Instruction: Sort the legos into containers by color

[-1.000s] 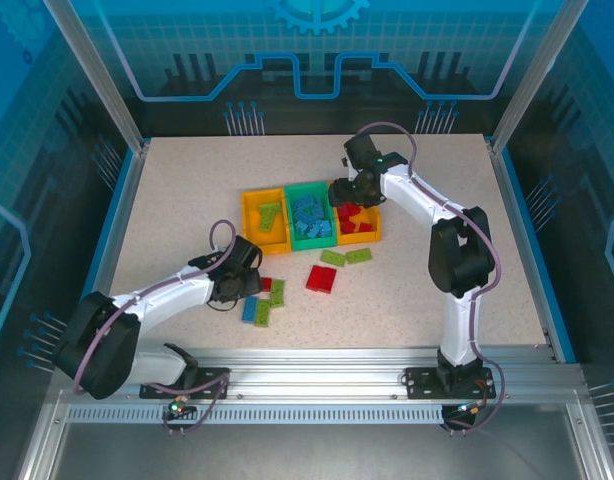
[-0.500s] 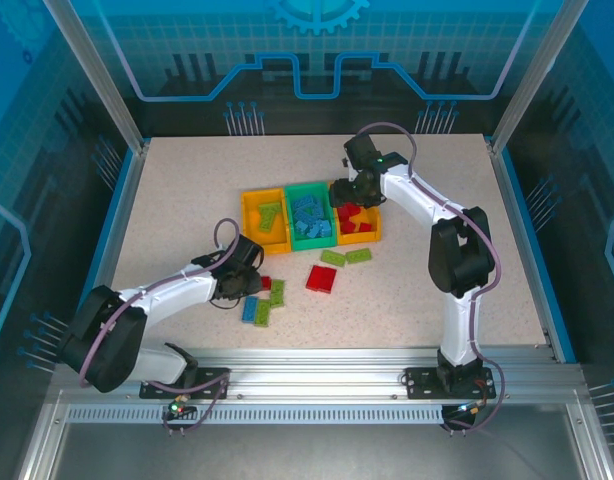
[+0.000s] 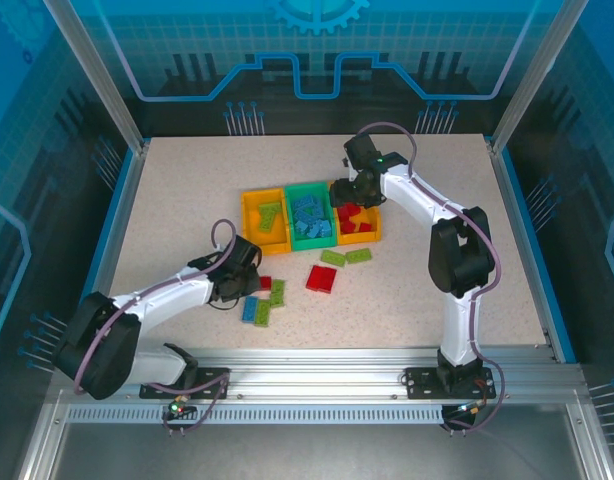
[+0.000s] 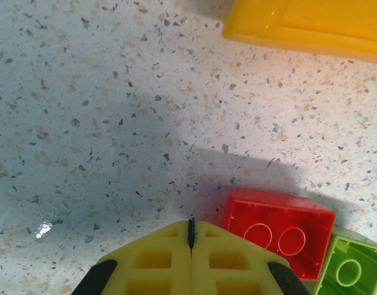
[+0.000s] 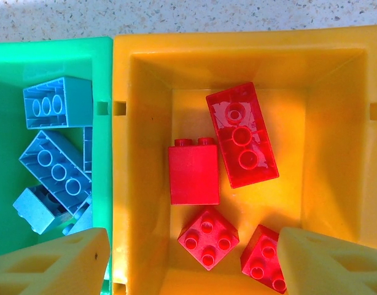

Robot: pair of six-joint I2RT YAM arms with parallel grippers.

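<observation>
My left hand [image 4: 191, 236], clenched and empty, sits just left of a small red brick [image 4: 279, 238] on the surface [image 4: 115, 123]. The brick is light, rigid and probably slick, best gripped across its flat sides. My right hand [image 5: 191, 261] hangs released over the orange bin [image 5: 237, 55] holding red bricks [image 5: 240, 135].

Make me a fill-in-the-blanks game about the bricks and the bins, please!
1. The green bin holds bricks coloured ____.
2. The right tool hangs open over the orange bin, which is full of ____ bricks.
3. The left tool is ____, right beside a red brick on the table.

Missing words: blue, red, shut.
</observation>
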